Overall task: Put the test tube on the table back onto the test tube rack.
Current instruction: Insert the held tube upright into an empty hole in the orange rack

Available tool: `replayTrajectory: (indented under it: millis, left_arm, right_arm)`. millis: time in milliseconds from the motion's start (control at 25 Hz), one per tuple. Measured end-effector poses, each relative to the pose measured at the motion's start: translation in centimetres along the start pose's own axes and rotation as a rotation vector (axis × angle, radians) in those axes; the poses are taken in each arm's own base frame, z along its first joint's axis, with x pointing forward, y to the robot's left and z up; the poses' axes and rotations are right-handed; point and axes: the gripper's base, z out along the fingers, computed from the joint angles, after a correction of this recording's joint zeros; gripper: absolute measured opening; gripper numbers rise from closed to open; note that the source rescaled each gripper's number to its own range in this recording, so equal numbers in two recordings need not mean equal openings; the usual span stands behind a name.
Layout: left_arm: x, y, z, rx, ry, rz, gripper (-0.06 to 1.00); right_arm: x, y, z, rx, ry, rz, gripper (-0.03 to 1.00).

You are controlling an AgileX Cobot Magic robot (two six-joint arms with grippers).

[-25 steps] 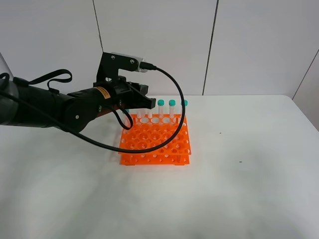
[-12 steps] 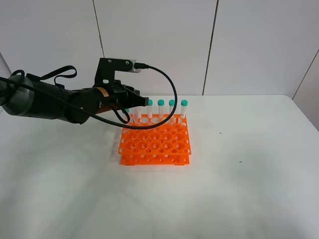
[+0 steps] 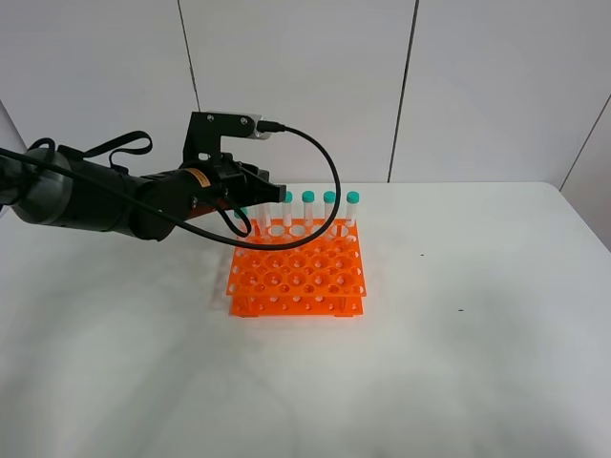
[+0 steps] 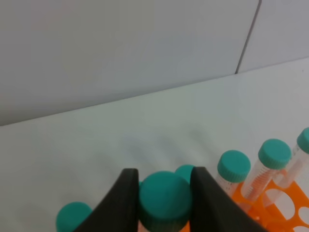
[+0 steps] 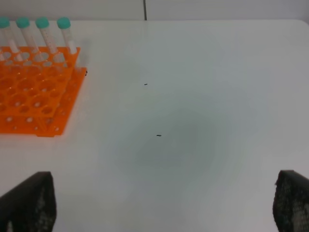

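**Test tube held at the rack's far-left corner by the left gripper**

Test tube (image 4: pixel 164 205): the left wrist view shows its teal cap sitting between two black fingers (image 4: pixel 123 203), which press against it on either side. The left gripper (image 4: pixel 164 180) is therefore clamped on the cap. That view cuts off below the cap, so it cannot be told whether the tip is seated in a hole.

The high exterior view gives the location instead. The left gripper (image 3: pixel 270 196) hangs over the far-left corner of the test tube rack (image 3: pixel 298 272), level with the back row. The arm and its cable hide most of the held tube there.

Other teal-capped tubes (image 3: pixel 319 208) stand upright in the back row, to the right of the gripper in the high view. The left wrist view adds caps close on both sides of the held one, including one just behind it (image 4: pixel 185 171) and one apart on the other side (image 4: pixel 72 217).

The right gripper (image 5: pixel 161 203) appears only in its own wrist view. Its two dark fingertips (image 5: pixel 29 203) sit at opposite lower corners, spread wide and holding nothing, above bare table (image 5: pixel 193 121). The rack (image 5: pixel 34 96) lies well apart from it.
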Motion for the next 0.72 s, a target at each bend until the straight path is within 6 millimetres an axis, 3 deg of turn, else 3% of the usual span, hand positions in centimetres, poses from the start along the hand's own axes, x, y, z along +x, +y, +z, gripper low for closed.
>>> replayTrajectory:
  millis: [360,720]
  left_arm:
    - [0.1,0.0,0.2,-0.001,-0.027,0.001,0.0]
    - [1.6,0.2,1.1,-0.007,0.009,-0.028,0.0]
  right_arm:
    - [0.0,0.0,0.0,-0.003,0.0,0.002,0.98]
    - [0.0,0.0,0.0,-0.003,0.0,0.002,0.98]
